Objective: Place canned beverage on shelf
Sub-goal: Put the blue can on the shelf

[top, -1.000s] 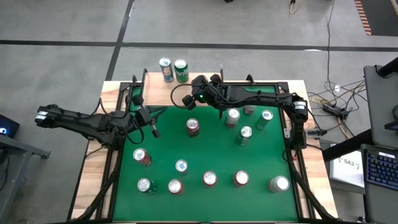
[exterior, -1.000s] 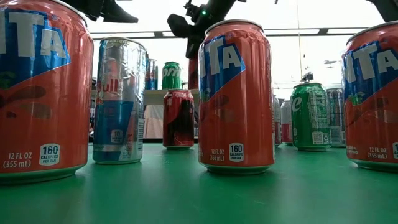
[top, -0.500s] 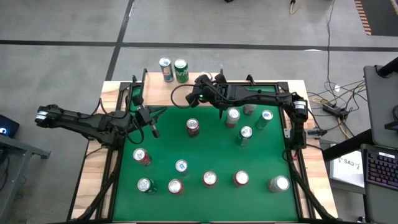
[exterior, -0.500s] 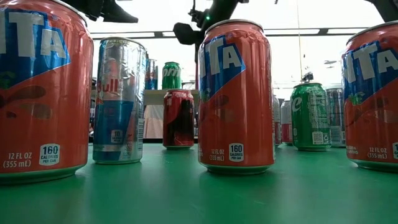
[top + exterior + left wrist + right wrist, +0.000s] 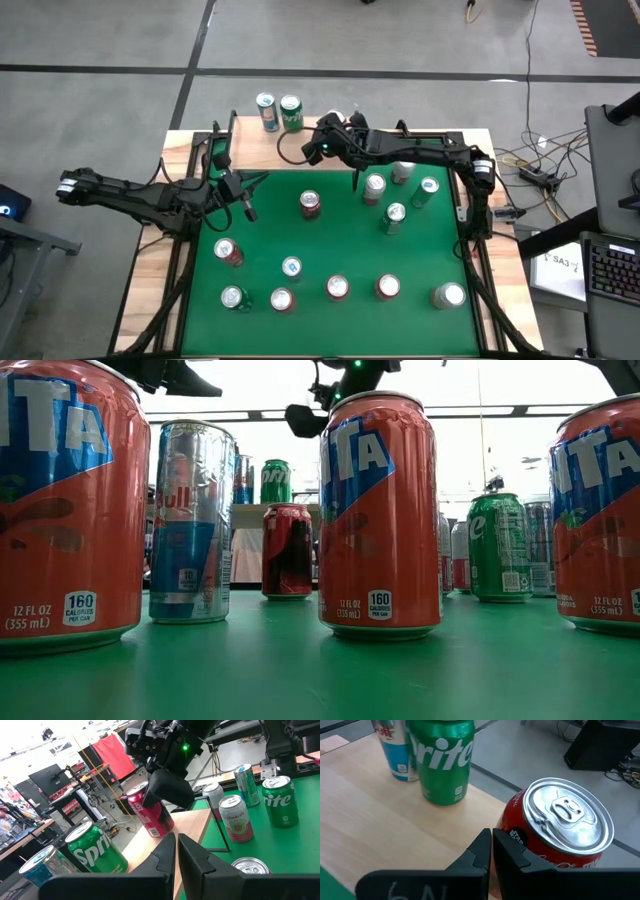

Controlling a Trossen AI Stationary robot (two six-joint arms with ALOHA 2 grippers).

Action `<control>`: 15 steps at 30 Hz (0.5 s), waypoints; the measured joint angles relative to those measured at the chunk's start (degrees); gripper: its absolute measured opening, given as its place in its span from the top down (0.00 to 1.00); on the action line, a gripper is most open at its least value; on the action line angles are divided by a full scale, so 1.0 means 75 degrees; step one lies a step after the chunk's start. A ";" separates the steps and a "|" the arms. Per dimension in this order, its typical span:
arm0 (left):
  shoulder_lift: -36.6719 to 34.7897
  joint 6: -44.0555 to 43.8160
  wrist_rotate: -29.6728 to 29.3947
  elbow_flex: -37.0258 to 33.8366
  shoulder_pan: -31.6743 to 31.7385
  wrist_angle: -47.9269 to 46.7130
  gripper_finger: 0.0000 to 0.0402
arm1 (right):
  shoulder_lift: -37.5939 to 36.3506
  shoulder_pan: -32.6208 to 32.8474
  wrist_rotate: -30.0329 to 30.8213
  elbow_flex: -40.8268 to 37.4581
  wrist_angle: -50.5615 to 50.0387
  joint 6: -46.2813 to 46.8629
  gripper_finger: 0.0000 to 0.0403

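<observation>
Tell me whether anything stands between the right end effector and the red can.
Nothing visible does. The red can sits right beside the shut right end effector, at the shelf's edge. The Sprite can stands apart, farther along the board.

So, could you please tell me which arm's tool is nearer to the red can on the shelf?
Right. The right tool is right beside the red can on the shelf; the left tool waits over the green table, well away from it.
</observation>
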 joint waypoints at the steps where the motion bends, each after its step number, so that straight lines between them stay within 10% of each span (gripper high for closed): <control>1: 0.0000 0.0000 0.0000 0.0001 0.0000 -0.0001 0.99 | 0.0000 -0.0014 0.0001 0.0000 -0.0003 -0.0008 0.98; 15: -0.0003 0.0020 -0.0002 -0.0015 0.0003 0.0000 0.99 | 0.0058 -0.0273 0.0076 0.0000 -0.0115 -0.0131 0.98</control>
